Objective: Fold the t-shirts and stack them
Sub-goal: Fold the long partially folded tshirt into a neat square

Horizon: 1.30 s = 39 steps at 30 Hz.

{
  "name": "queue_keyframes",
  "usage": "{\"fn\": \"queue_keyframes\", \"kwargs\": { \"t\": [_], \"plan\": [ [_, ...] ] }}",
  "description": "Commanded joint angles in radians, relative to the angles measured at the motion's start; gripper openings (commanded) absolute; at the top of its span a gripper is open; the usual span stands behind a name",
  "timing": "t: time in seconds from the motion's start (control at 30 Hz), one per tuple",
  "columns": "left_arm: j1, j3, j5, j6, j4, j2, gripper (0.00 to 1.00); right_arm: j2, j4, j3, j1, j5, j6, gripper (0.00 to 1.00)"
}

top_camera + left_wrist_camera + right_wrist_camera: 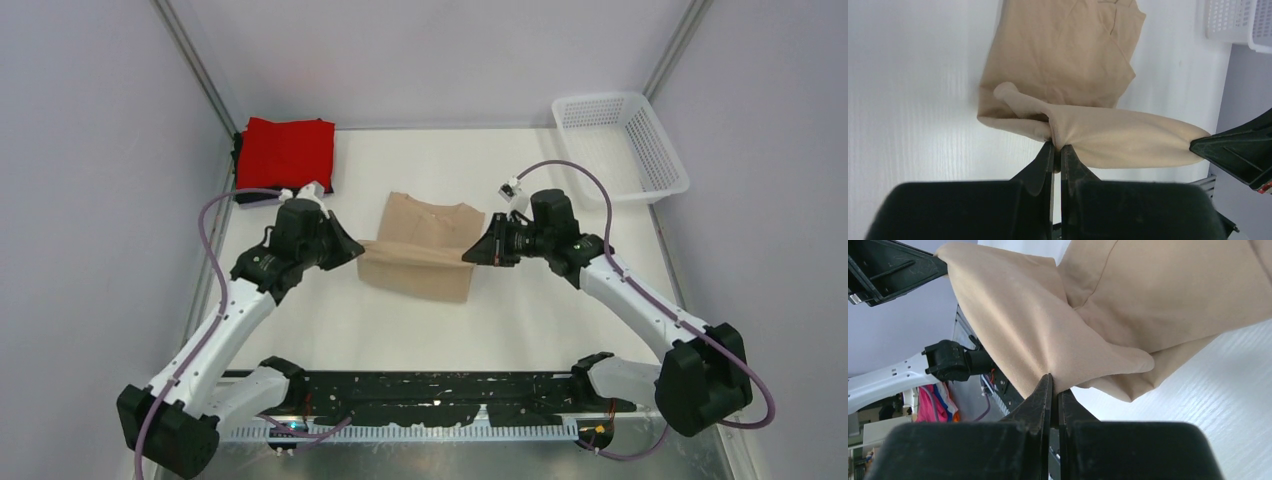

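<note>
A beige t-shirt lies in the middle of the white table, its near part lifted and stretched between both grippers. My left gripper is shut on the shirt's left edge; the left wrist view shows its jaws pinching the cloth at the tips. My right gripper is shut on the right edge; the right wrist view shows its jaws clamped on the fabric at the tips. A folded red t-shirt lies at the far left on top of a dark garment.
A white mesh basket stands at the far right corner and shows in the left wrist view. Grey walls close in the table on the left, back and right. The black rail runs along the near edge.
</note>
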<state>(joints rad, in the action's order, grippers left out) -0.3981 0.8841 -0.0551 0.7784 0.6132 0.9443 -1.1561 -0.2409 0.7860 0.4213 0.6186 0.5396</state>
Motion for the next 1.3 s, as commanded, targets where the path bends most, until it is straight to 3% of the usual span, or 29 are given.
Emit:
{"fn": "queue_keyframes", "kwargs": {
  "t": [0.0, 0.47, 0.97, 1.1, 1.13, 1.17, 1.2, 1.23, 1.27],
  "plan": [
    [0.045, 0.105, 0.085, -0.076, -0.092, 0.111, 0.0, -0.058, -0.021, 0.088, -0.062, 0.004, -0.047, 0.05],
    [0.105, 0.405, 0.06, -0.148, -0.127, 0.57, 0.0, -0.307, 0.047, 0.232, -0.169, -0.046, -0.067, 0.05],
    [0.135, 0.828, -0.018, -0.16, 0.016, 1.075, 0.0, -0.64, 0.252, 0.319, -0.246, -0.002, 0.032, 0.05],
    [0.139, 0.938, -0.058, -0.167, 0.058, 1.172, 0.0, -0.709, 0.3, 0.365, -0.26, 0.006, 0.061, 0.11],
    [0.14, 0.958, -0.06, -0.166, 0.066, 1.187, 0.03, -0.717, 0.309, 0.377, -0.262, 0.004, 0.065, 0.23],
    [0.14, 0.975, -0.059, -0.167, 0.075, 1.197, 0.14, -0.725, 0.311, 0.382, -0.263, 0.002, 0.07, 0.33],
    [0.14, 0.988, -0.059, -0.167, 0.079, 1.204, 0.27, -0.727, 0.314, 0.391, -0.265, -0.004, 0.071, 0.52],
    [0.141, 0.998, -0.062, -0.166, 0.087, 1.205, 0.44, -0.725, 0.314, 0.393, -0.265, -0.008, 0.069, 0.56],
    [0.141, 1.008, -0.067, -0.168, 0.091, 1.204, 0.55, -0.722, 0.315, 0.393, -0.266, -0.016, 0.069, 0.6]
  ]
}}
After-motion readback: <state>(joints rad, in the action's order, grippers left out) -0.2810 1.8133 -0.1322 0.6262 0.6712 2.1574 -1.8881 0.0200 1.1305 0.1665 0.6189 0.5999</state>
